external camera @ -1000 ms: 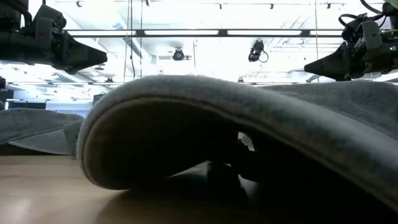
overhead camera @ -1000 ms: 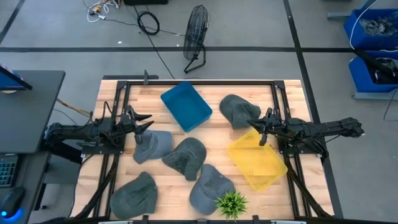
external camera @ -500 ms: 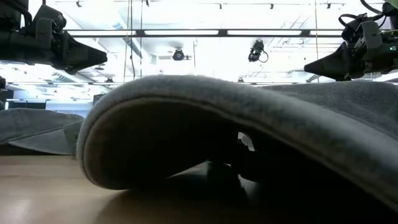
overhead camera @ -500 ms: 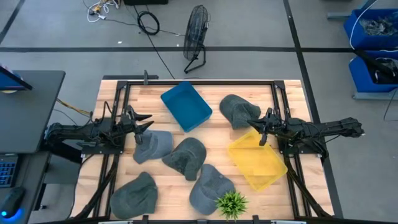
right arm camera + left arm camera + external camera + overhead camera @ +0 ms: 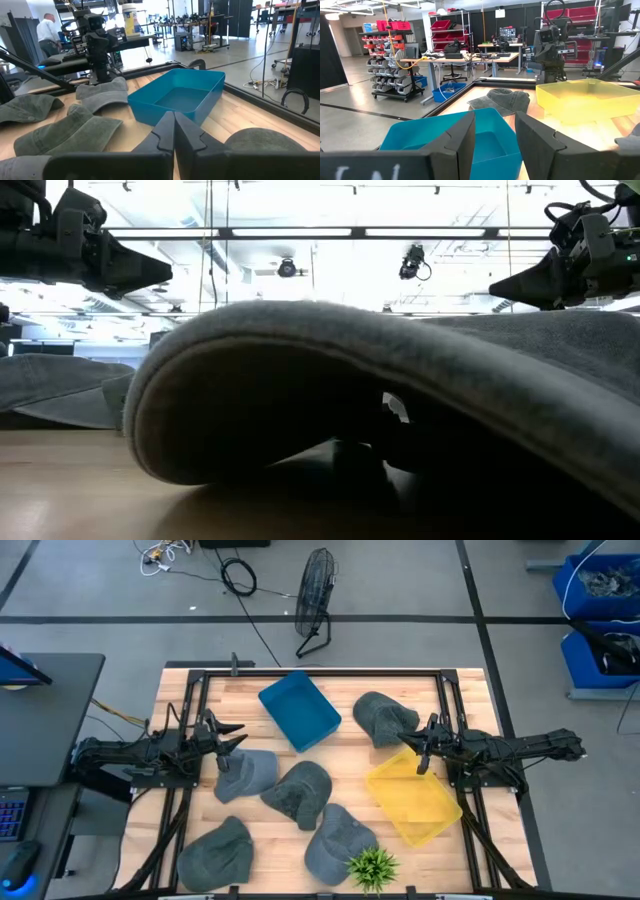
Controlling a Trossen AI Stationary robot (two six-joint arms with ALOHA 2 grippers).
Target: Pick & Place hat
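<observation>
Several grey caps lie on the wooden table: one [image 5: 247, 772] just beside my left gripper, one [image 5: 301, 791] in the middle, two [image 5: 340, 838] [image 5: 218, 848] near the front edge, one [image 5: 380, 718] at the far right. My left gripper [image 5: 237, 736] hovers open by the table's left side; its fingers [image 5: 462, 137] frame the blue bin [image 5: 470, 135]. My right gripper [image 5: 406, 742] hovers shut between the far-right cap and the yellow bin [image 5: 413, 795]. In the low view both grippers [image 5: 150, 275] [image 5: 500, 288] hang well above the table.
A blue bin [image 5: 299, 710] sits at the far middle of the table, a yellow bin at the right. A small green plant [image 5: 372, 867] stands at the near edge. One cap's brim [image 5: 330, 380] fills the low view. Black frame rails [image 5: 190, 690] border the table.
</observation>
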